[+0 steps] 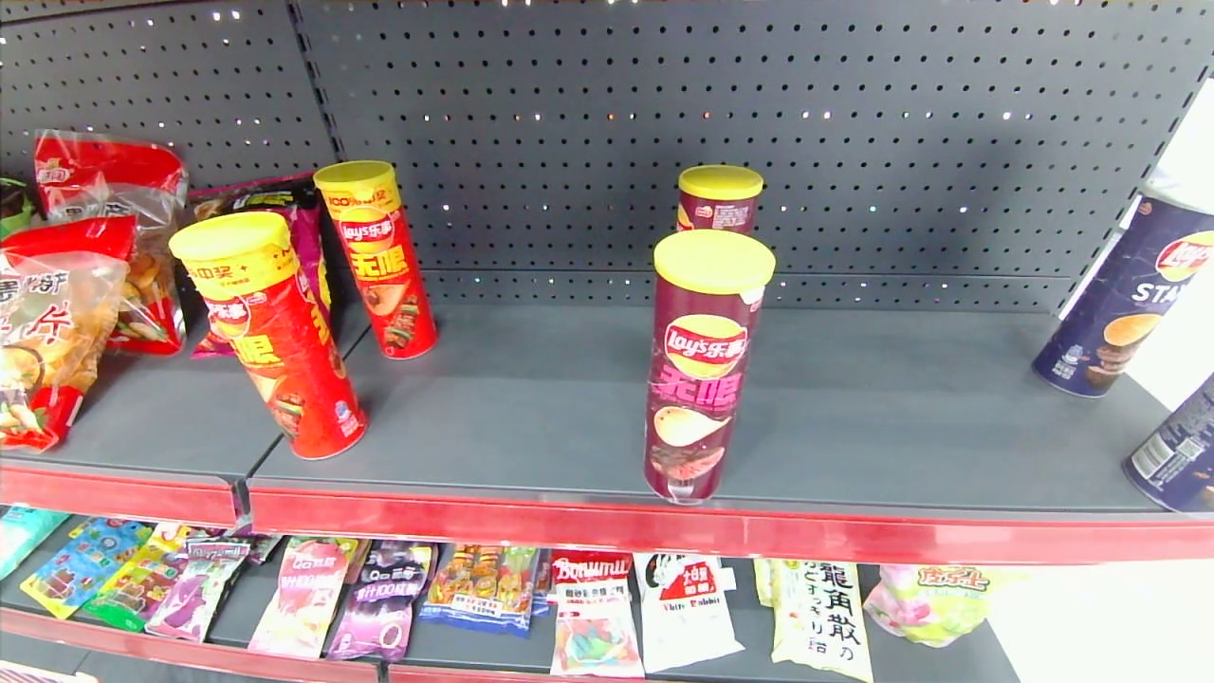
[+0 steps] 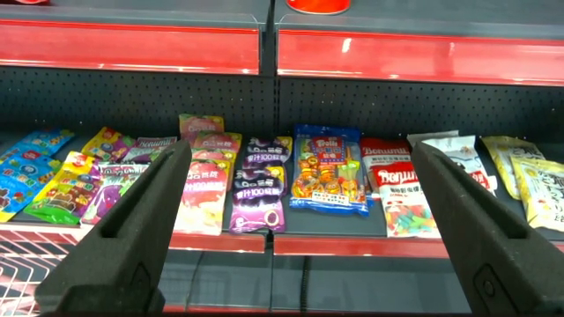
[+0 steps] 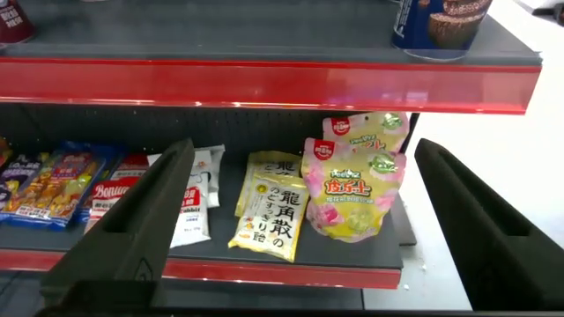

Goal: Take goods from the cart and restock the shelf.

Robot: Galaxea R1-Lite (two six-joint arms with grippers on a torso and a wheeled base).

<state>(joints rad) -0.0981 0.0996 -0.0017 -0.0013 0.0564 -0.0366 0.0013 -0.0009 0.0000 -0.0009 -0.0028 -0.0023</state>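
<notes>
The upper shelf [image 1: 531, 398] carries the crisp cans, all upright. Two red cans stand towards the robot's left, one near the front edge [image 1: 270, 332] and one further back [image 1: 377, 256]. Two maroon cans stand in the middle, one at the red front rail [image 1: 702, 365] and one against the pegboard behind it [image 1: 718, 199]. Two dark blue cans [image 1: 1124, 294] sit at the right end. Bagged snacks [image 1: 57, 313] fill the far left. On the lower shelf, flat sweet packets [image 1: 593, 607] lie in a row. The left gripper [image 2: 300, 158] faces that lower row, its jaws spread wide with nothing between them. The right gripper [image 3: 304, 150] faces the row's right end, by a yellow packet [image 3: 269, 211], and is likewise released and holds nothing.
</notes>
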